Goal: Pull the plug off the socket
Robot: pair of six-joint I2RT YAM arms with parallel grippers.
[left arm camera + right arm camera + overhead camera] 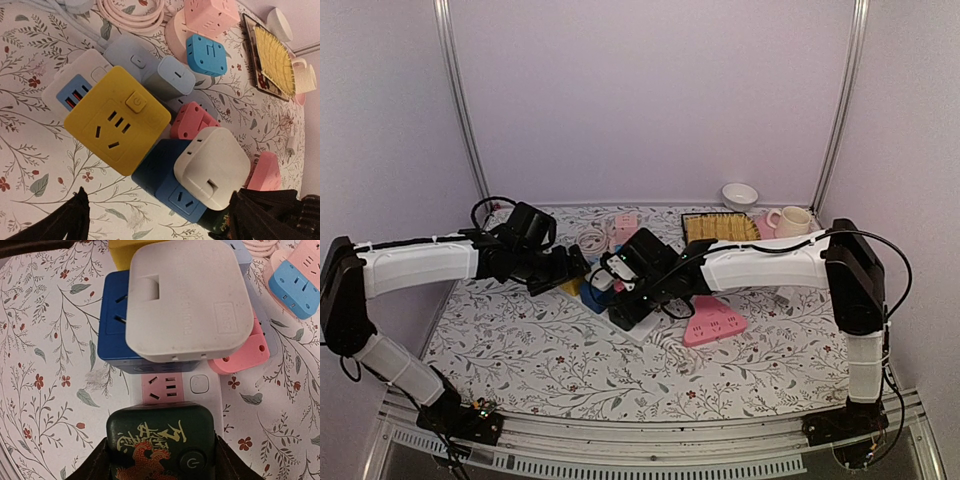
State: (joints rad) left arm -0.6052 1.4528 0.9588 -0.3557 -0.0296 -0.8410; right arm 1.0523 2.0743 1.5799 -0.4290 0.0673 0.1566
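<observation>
Right wrist view: the right gripper (161, 465) has its jaws roughly half open, pressed to both sides of the dark plug (160, 440), which sits in the white strip (205, 400). Best to pull straight up without twisting. The left gripper (160, 217) hangs wide open and empty over the yellow cube (117, 120).

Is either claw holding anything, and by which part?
The right gripper flanks the dragon-printed plug on two sides; whether it grips cannot be told. The left gripper holds nothing.

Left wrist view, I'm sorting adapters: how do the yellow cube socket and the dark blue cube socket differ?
The yellow cube socket has a bare top; the dark blue cube socket has a white square plug on top. Yellow shows a round button; blue shows none. Both are rounded cubes.
</observation>
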